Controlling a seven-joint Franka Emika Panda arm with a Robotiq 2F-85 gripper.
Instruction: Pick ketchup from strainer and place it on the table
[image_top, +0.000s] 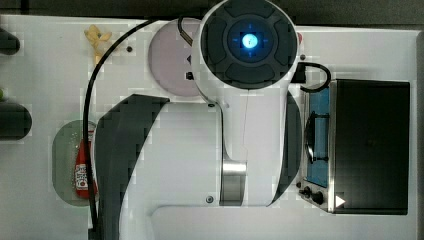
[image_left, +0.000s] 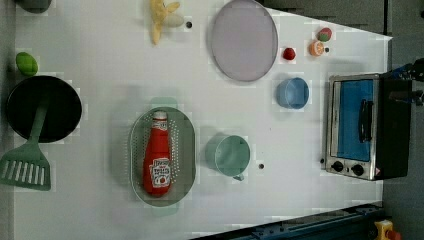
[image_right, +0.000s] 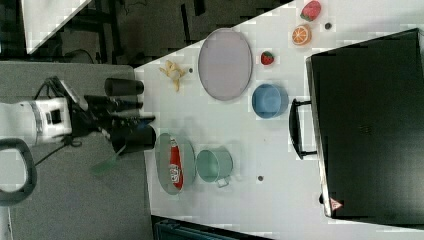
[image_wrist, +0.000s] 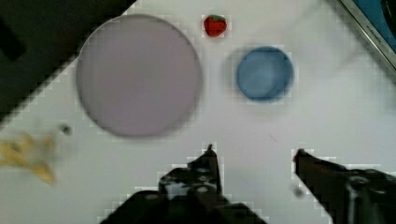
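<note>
In the strainer (image_left: 186, 150) on the worktop (image_left: 100, 100), the ketchup (image_left: 157, 157) is lying flat, cap toward the left view's top. The gripper (image_wrist: 254, 151) is hovering over bare worktop, jaws standing apart and gripping nothing.

You get three overhead looks at the counter (image_left: 100, 75); your wrist view hangs nearer, sharing the plate (image_wrist: 139, 74).
</note>
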